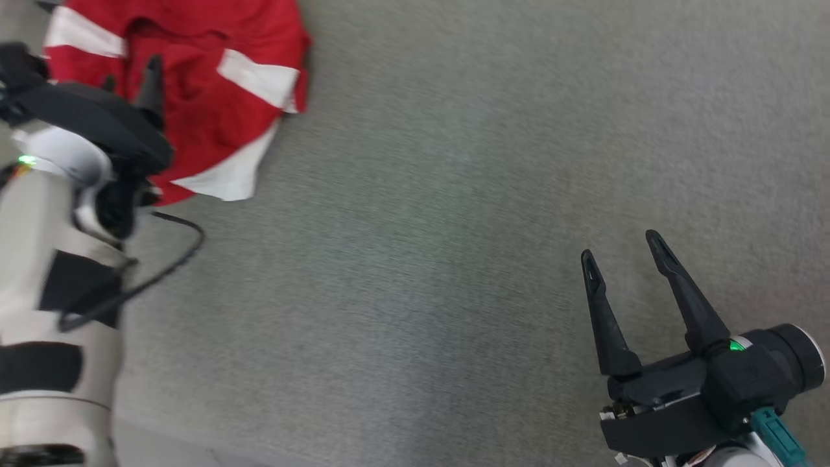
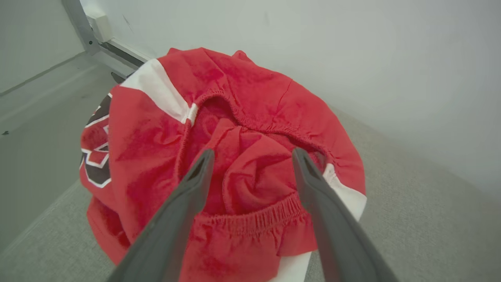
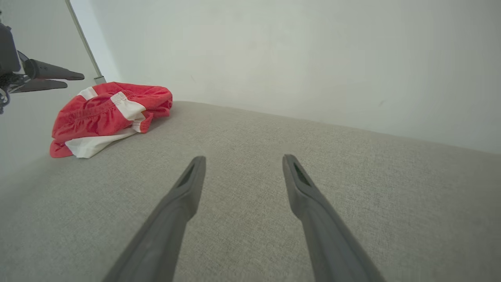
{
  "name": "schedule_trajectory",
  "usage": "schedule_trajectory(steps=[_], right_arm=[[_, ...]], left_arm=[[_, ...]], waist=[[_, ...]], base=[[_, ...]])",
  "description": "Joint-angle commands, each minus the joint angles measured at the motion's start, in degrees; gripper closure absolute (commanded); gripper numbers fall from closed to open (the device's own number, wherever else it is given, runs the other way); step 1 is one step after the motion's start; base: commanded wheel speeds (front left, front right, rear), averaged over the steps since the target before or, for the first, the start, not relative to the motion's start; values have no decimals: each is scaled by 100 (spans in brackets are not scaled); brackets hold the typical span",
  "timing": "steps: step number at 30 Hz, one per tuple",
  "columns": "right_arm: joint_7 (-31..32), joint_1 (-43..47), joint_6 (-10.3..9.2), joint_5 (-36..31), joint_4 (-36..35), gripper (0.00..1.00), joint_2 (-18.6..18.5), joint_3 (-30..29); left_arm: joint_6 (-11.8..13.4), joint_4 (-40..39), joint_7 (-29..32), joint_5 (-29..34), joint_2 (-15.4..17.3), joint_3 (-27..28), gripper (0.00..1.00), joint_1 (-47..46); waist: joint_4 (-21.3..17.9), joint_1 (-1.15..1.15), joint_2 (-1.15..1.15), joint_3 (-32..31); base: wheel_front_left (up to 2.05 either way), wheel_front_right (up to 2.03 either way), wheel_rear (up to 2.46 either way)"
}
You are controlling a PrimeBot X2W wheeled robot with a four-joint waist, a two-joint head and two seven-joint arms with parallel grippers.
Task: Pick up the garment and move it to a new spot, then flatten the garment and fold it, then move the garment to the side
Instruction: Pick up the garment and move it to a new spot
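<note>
Red garment sits at the grey surface's far-left corner, seemingly just beneath the wide-open, empty left gripper, the nearer arm.

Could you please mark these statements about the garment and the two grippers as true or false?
1. The garment is red with white stripes. True.
2. The right gripper is holding the garment. False: it stands open over the bare grey surface, well apart from the garment.
3. The garment lies flat and neatly folded. False: it sits in a crumpled heap.
4. The left gripper is open, with its fingers pointing at the garment. True.
</note>
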Motion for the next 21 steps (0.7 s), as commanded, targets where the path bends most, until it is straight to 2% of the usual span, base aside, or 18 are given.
schedule_trajectory(steps=[1,5,11,12,14,15,16,21], right_arm=[[-4,34,-10,-36,-70,0,-34,15],[-56,91,-10,-16,-226,0,-18,60],[-202,-11,-10,62,-239,0,56,108],[-224,-21,-10,86,-209,0,63,108],[-274,-63,-10,107,-156,0,80,99],[-303,-80,-10,124,-122,0,88,85],[-335,-100,-10,138,-78,0,93,86],[-477,-266,-10,225,189,0,114,173]], left_arm=[[-24,17,101,-34,123,8,0,-94],[10,85,811,-300,406,164,0,-241],[358,-36,1790,-465,665,260,0,-303],[420,-83,1901,-452,708,248,9,-270],[504,-217,2090,-423,756,216,67,-186],[543,-307,2160,-441,762,218,86,-144],[568,-408,2239,-458,772,212,100,-95],[701,-1111,2611,-438,958,173,100,120]], waist=[[-764,-3,-2,763],[-980,-3,-2,954],[-1170,-3,-2,1236],[-1182,-3,-2,1253],[-1194,-3,-2,1275],[-1192,-3,-2,1275],[-1187,-3,-2,1273],[-1101,-3,-2,1108]], base=[[0,0,0],[0,0,0],[0,0,0],[0,0,0],[0,0,0],[0,0,0],[0,0,0],[0,0,0]])
